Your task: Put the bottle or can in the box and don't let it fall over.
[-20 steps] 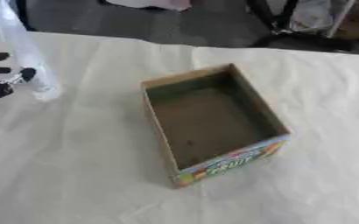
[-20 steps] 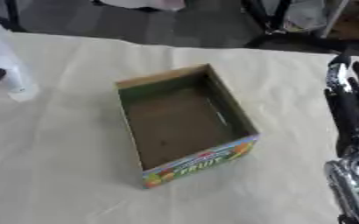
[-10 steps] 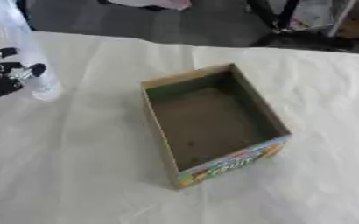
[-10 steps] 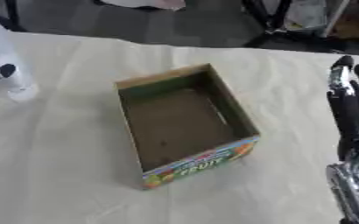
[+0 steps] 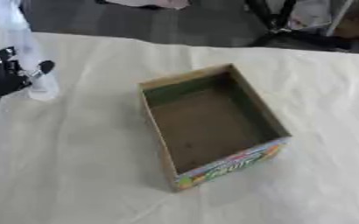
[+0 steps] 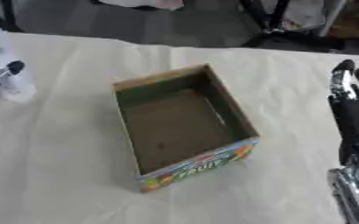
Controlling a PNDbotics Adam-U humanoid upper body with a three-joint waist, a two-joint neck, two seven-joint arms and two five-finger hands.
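Left hand has closed in on the clear bottle at the far left since a second ago, fingers open beside it. One bottle, one open cardboard box mid-table – empty, fruit print in front. Right hand rests open, right edge.

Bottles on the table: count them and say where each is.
1. A clear bottle stands upright at the table's far left, left of the box, with the left hand at it. None shows inside the box.
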